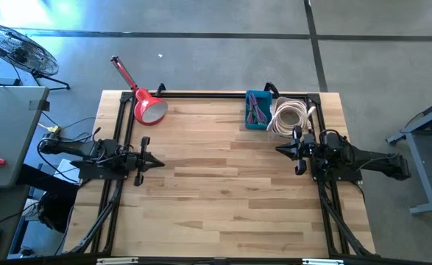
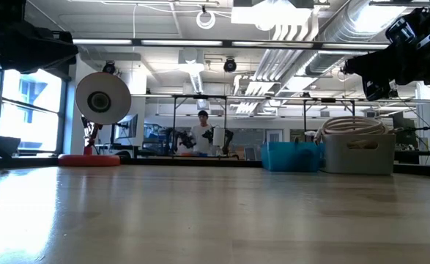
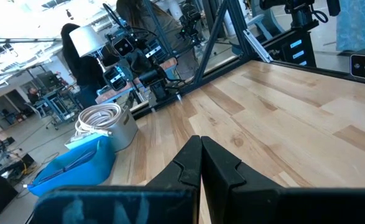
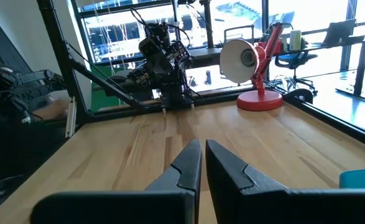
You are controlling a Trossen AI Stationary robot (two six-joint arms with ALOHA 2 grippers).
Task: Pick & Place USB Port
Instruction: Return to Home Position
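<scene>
1. White HDMI cable (image 1: 288,116) lies coiled in the gray bin (image 2: 361,155) at the far right corner of the table, with its loops heaped above the bin's rim
2. Purple charger cable (image 1: 258,110) lies in the blue bin (image 2: 291,157), which stands just beside the gray bin on the side nearer the table's middle
3. Right gripper (image 1: 280,149) hangs above the boards just in front of the gray bin and points across the table toward the left arm. Its two fingers are drawn together with only a thin slit between them, and they grasp nothing
4. The white coil sits just beyond this gripper, toward the far edge and beside the wrist. It is near the fingers but apart from them, and nothing links the two
5. Left gripper (image 1: 159,163) hangs over the left side of the table, well apart from both bins and both cables. Its fingers are clenched tip to tip and empty, and they point toward the right arm
6. Red desk lamp (image 1: 148,109) stands near the far left corner, with its round shade turned toward the table's near side
7. Wooden table (image 1: 223,199) carries a black frame along its far edge and down both sides, and the two arms are mounted on the side rails
8. A standing fan (image 1: 17,48) is on the floor beyond the far left corner, and a person (image 2: 202,132) stands at a bench deep in the room behind the table
</scene>
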